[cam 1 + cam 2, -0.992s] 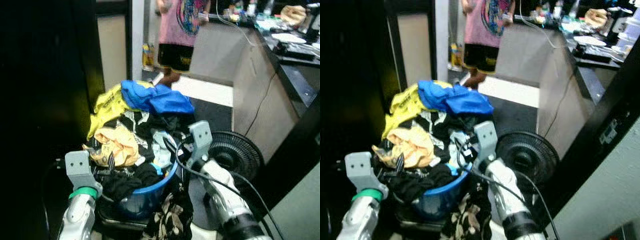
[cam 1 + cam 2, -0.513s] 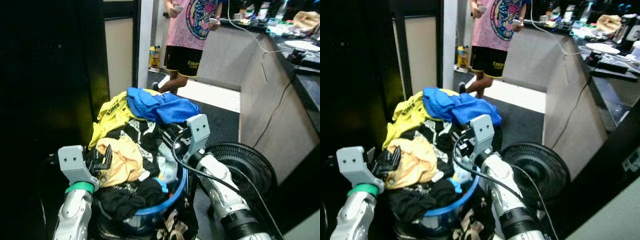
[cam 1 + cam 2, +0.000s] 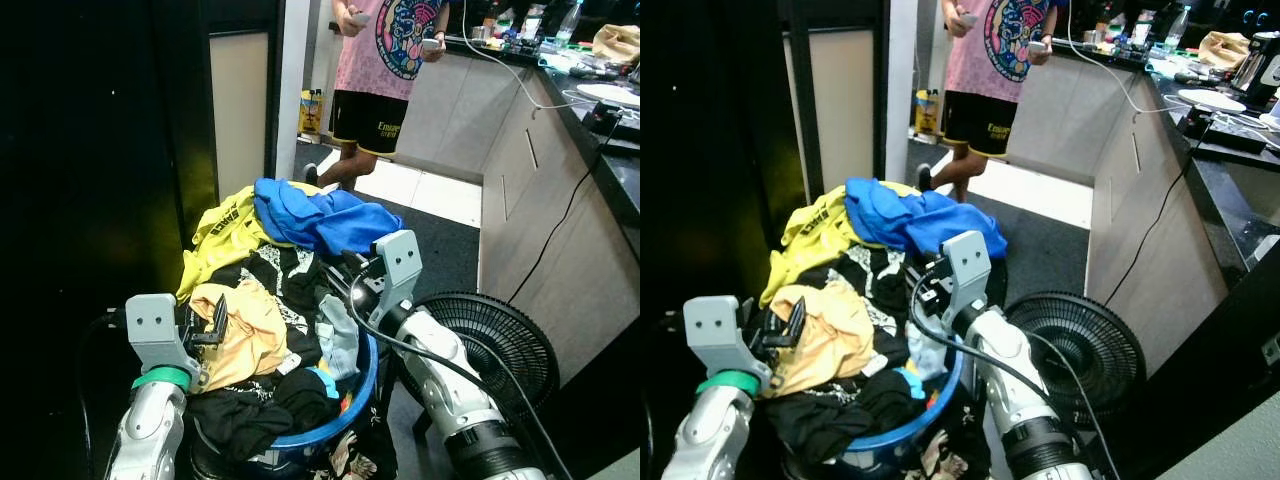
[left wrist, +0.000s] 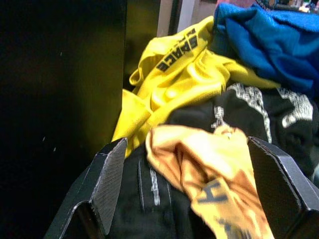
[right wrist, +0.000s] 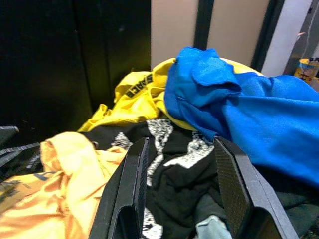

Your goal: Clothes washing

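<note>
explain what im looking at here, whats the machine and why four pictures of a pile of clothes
It is a walking humanoid robot with two silver arms, each ending in a tool of two long black fingers. The two wide pictures come from the twin cameras in its head, looking down. The two close pictures come from cameras on its wrists, looking along the fingers.

In front of it sits a round blue plastic laundry basket heaped with clothes: a bright blue garment on top, a yellow printed shirt, a pale orange shirt and black printed clothes.

The left tool is at the orange shirt with its fingers spread; the right tool is at the heap's other side, open over the black clothes. Neither holds anything.

A black floor fan stands beside the basket, and a person in a pink shirt stands behind.
</note>
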Controlling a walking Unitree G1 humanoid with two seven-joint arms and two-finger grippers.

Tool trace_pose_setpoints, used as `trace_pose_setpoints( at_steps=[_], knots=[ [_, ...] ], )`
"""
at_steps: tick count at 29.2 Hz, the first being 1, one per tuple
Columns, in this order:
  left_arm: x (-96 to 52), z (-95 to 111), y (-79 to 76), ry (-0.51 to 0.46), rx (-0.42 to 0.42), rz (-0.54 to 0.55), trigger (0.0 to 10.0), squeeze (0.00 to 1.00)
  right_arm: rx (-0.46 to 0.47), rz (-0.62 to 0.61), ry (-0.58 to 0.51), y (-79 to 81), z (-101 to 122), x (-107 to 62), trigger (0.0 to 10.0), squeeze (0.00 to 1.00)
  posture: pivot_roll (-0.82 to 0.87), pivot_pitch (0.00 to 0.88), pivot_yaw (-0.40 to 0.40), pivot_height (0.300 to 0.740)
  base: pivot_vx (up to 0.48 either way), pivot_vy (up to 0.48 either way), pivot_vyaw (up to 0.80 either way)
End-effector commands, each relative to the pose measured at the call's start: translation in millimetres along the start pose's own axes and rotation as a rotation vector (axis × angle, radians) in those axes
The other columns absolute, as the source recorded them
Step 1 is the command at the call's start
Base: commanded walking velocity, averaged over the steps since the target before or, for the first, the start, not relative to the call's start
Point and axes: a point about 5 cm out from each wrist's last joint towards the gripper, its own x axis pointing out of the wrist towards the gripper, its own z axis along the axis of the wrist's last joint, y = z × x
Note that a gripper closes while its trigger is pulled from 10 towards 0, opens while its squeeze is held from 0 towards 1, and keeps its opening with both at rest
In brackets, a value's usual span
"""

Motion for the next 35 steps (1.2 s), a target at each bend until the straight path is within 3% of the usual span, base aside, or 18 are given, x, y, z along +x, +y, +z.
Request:
trace_pose_setpoints(
  at_steps=[1,4,7,8,10,13,14,27,35],
  knots=[
    [-3.9,-4,-1.4,0.022,0.016,-0.007,10.0,0.0,0.014,0.005,0.06,-0.2,-13,-3.2,10.0,0.0,0.08,0.0,-0.033,0.74,0.0,0.0,0.0],
    [-4.1,-4,-0.9,0.023,0.019,-0.007,10.0,0.0,0.005,0.008,0.08,-0.2,-16,-3.2,10.0,0.0,0.08,0.0,-0.033,0.74,0.0,0.0,0.0],
    [-4.9,-6,0.1,0.039,0.031,-0.005,10.0,0.0,-0.047,-0.167,0.191,-21.0,-30,-4.3,10.0,0.0,0.08,0.0,-0.034,0.74,0.0,0.0,0.0],
    [-4.9,-6,0.1,0.039,0.031,-0.005,10.0,0.0,-0.047,-0.167,0.191,-21.0,-30,-4.3,10.0,0.0,0.08,0.0,-0.034,0.74,0.0,0.0,0.0],
    [-5.0,-6,0.6,0.04,0.035,0.0,10.0,0.0,-0.027,-0.288,0.213,-37.8,-29,-4.2,10.0,0.0,0.08,0.0,-0.034,0.74,0.0,0.0,0.0],
    [-4.3,-5,1.4,0.04,0.037,0.005,10.0,0.0,-0.007,-0.331,0.2,-47.5,-23,-1.4,10.0,0.0,0.08,0.0,-0.035,0.74,0.0,0.0,0.0],
    [-3.6,-5,1.6,0.04,0.038,0.006,10.0,0.0,0.008,-0.326,0.189,-49.1,-20,0.6,10.0,1.0,0.08,0.0,-0.035,0.74,0.0,0.0,0.0],
    [-2.1,-2,-1.4,0.027,0.042,0.008,10.0,0.0,0.04,-0.275,0.139,-53.4,1,18.8,10.0,1.0,0.09,0.0,-0.047,0.74,0.0,0.0,0.0],
    [-0.3,-2,-5.5,0.041,0.034,0.007,10.0,0.0,0.08,-0.308,0.173,-56.5,8,32.6,10.0,1.0,0.07,0.066,-0.039,0.74,0.0,0.0,0.0]
  ],
)
